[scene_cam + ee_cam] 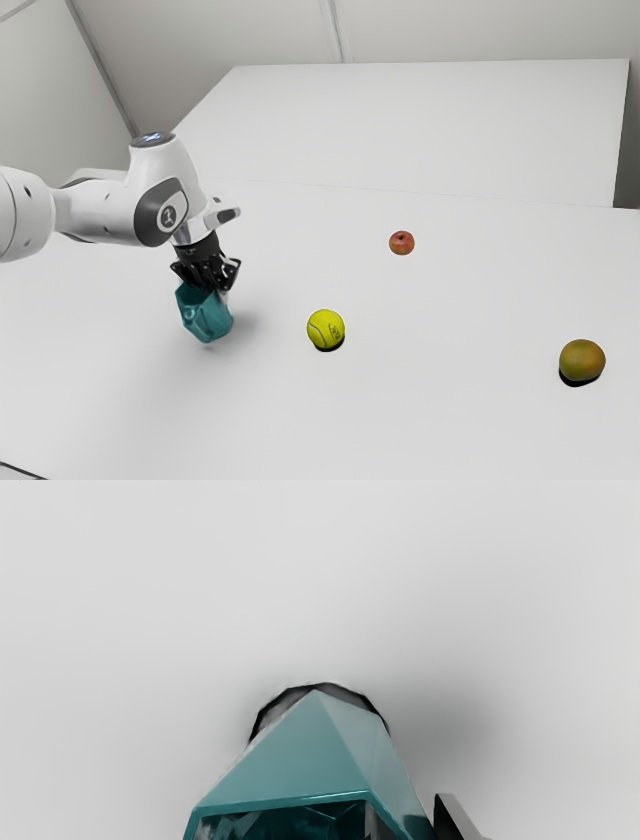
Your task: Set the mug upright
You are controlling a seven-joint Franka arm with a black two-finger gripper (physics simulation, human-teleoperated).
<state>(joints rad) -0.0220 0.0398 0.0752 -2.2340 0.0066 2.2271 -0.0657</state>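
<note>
The gripper (pixel 208 288) grips the tilted teal mug (pixel 207 317) near its rim (pixel 282 802); righting seems in hand, with levelling it next.

You've got a plain white table (pixel 450 430). On it, in your exterior view: yellow tennis ball (pixel 326 329) mid-table, small red apple (pixel 401 243) beyond it, greenish-brown round fruit (pixel 582 360) toward that view's right, all well apart.
</note>
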